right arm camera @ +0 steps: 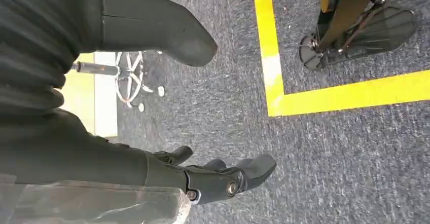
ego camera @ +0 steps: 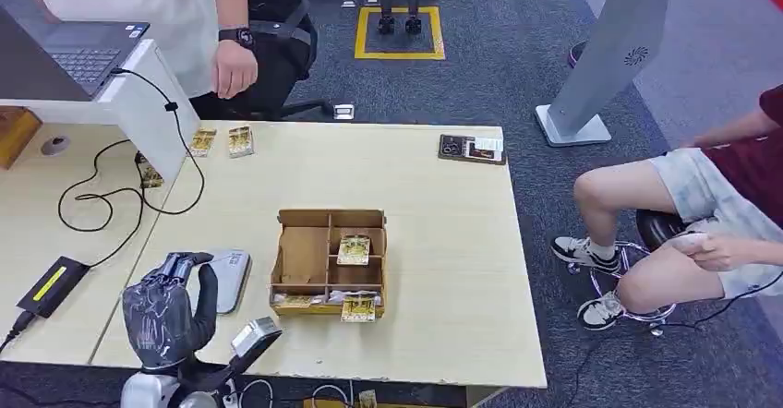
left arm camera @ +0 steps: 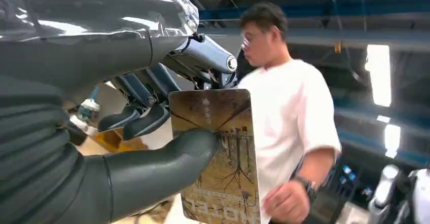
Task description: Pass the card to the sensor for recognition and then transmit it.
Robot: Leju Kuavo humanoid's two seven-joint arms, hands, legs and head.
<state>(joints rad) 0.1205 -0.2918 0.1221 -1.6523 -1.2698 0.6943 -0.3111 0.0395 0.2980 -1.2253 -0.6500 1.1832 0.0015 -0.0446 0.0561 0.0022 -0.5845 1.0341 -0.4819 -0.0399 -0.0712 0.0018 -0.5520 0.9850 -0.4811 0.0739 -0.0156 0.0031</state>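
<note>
My left hand [ego camera: 171,311] is raised at the table's near left corner, just in front of the grey sensor pad [ego camera: 235,270]. In the left wrist view my left hand [left arm camera: 76,148] pinches a brown card [left arm camera: 233,183] with a tree pattern between thumb and fingers, and the card stands upright. A cardboard tray [ego camera: 305,256] with compartments sits mid-table and holds more cards [ego camera: 354,249]. My right hand [right arm camera: 101,148] hangs over the dark carpet with its fingers apart and nothing in it.
A standing person in a white shirt [ego camera: 166,2] is at the far left edge of the table, with a hand [ego camera: 235,71] hanging. A seated person [ego camera: 702,223] is at the right. Laptop [ego camera: 88,53], white divider [ego camera: 152,103], cables, black adapter [ego camera: 51,283] and loose cards [ego camera: 240,140] crowd the left.
</note>
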